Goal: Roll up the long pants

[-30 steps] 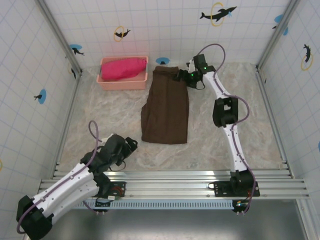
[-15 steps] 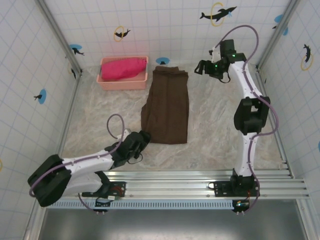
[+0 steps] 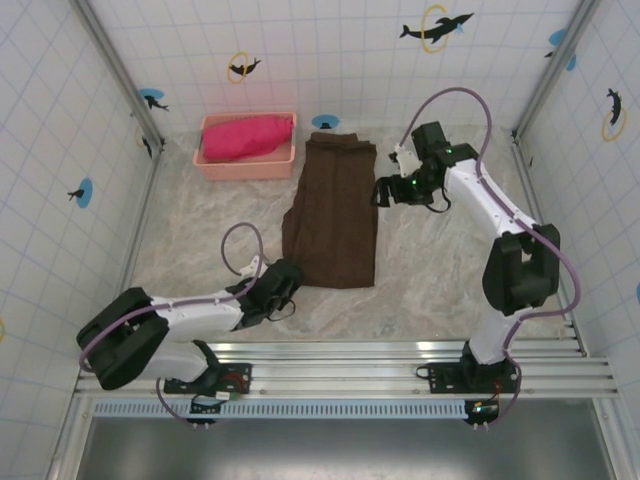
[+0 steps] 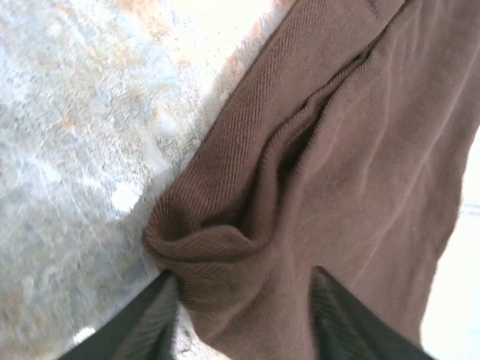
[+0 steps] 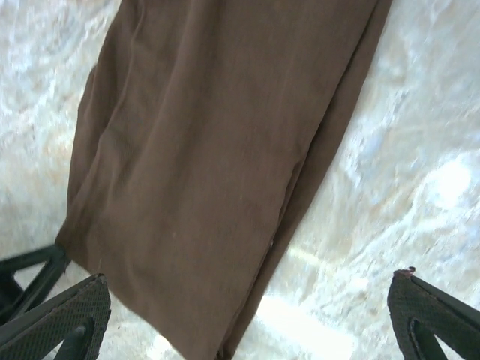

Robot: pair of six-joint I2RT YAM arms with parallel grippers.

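long pants (image 3: 333, 215) lie flat on the counter (image 3: 440, 290), centre of top view. left claw (image 3: 287, 278) at their lower-left corner, closing on bunched fabric btwn its fingers (image 4: 146, 330). right claw (image 3: 383, 192) spread wide, hovering by pants' upper-right edge.

We see a white far wall (image 3: 330, 70), left wall (image 3: 45, 150) and right wall (image 3: 600, 220), all ruled with a thin pale grid and dotted with dark dolphin stickers (image 3: 437, 27), some leaping through yellow rings and some set on blue discs. Bare metal posts (image 3: 115, 70) rise at the two far corners where the walls meet. The tabletop (image 3: 430, 280) has a mottled beige-and-grey marble pattern under bright, even light with soft shadows, and silver aluminium rails (image 3: 350, 375) run along its near edge from left to right.
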